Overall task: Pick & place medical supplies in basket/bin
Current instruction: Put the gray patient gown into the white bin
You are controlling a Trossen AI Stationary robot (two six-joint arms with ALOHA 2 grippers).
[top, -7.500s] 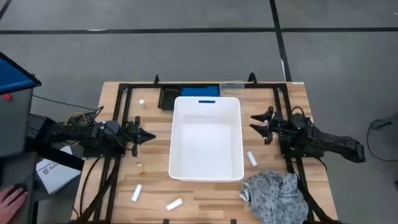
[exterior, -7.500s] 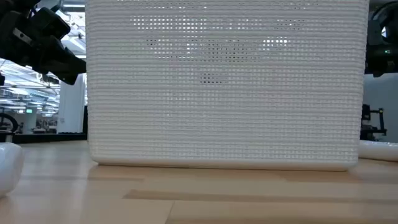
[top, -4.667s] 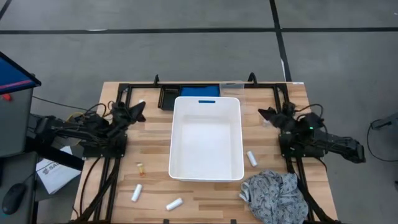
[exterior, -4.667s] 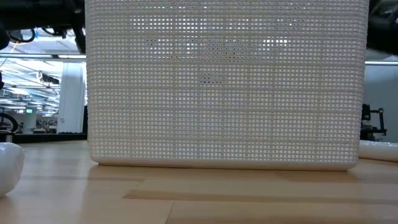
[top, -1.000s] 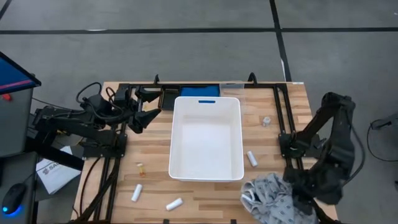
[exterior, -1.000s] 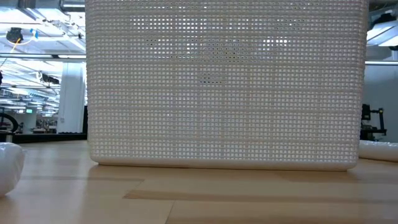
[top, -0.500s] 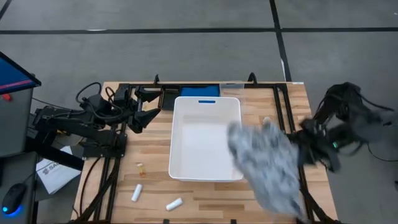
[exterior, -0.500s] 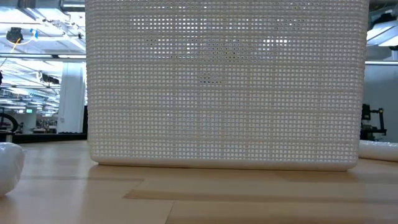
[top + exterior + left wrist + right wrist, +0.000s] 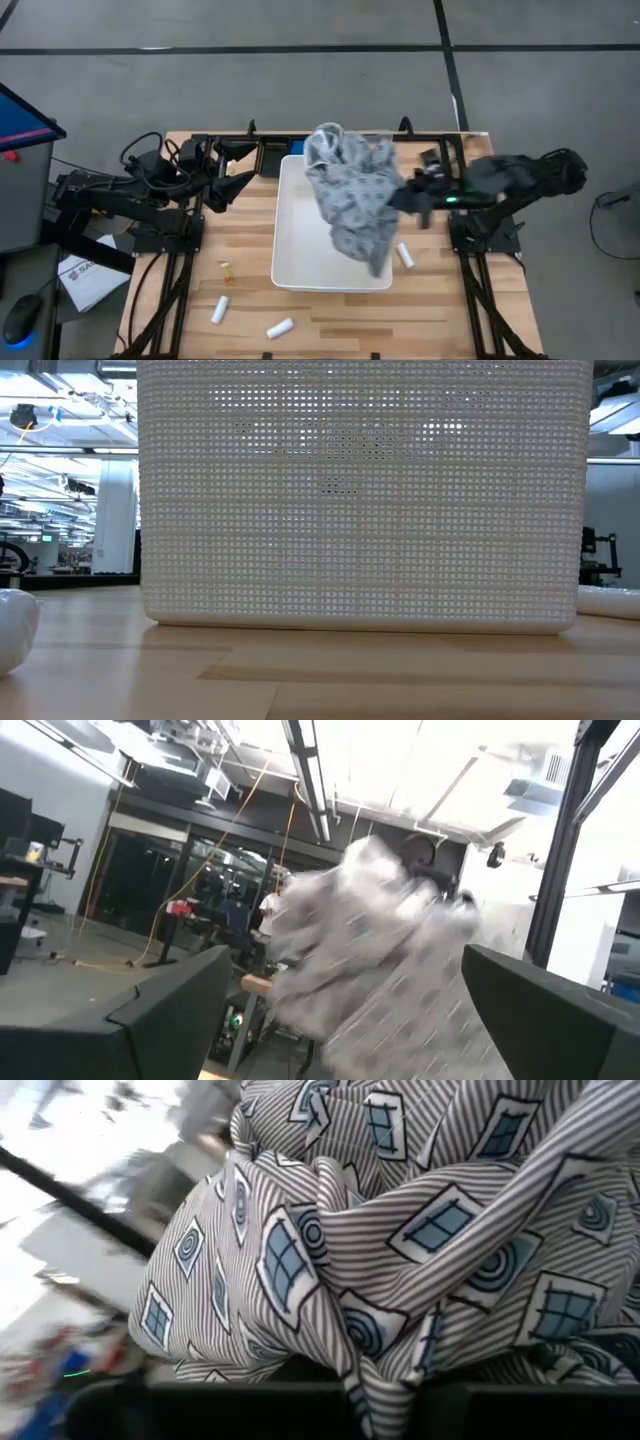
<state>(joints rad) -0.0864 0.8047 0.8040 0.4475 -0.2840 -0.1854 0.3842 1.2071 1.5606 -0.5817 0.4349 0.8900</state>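
The grey printed fabric piece (image 9: 350, 195) hangs bunched over the white bin (image 9: 283, 230), with my right gripper (image 9: 408, 196) shut on it at the bin's right side. In the right wrist view the striped, patterned fabric (image 9: 400, 1230) fills the picture. My left gripper (image 9: 238, 172) stands open, left of the bin's far left corner, with nothing between its fingers; its wrist view shows the fabric (image 9: 370, 950) blurred ahead. White rolls lie on the table: one (image 9: 404, 255) right of the bin, two (image 9: 219, 310) (image 9: 279, 327) near the front edge. A tiny pale bit (image 9: 227, 267) lies left of the bin. My right gripper holds the fabric by a bunched part on its right side (image 9: 393, 192), several folds gathered together. The fingers come nearly level from the table's right. The fabric hangs slack below and beside the hold, lifted off the table, its lower end (image 9: 375, 262) over the bin's near right part.
A blue and dark item (image 9: 320, 147) lies behind the bin at the far edge. Black frame rails (image 9: 190, 250) run along both table sides. In the low view the bin's perforated wall (image 9: 360, 490) fills the picture, with a roll (image 9: 15, 625) at its left and another (image 9: 610, 598) at its right.
My right gripper has gone up from the table's near right corner and swung toward the far edge and left, over the bin. The fabric has been lifted clear of the table, has swung along with it and now hangs over the bin.
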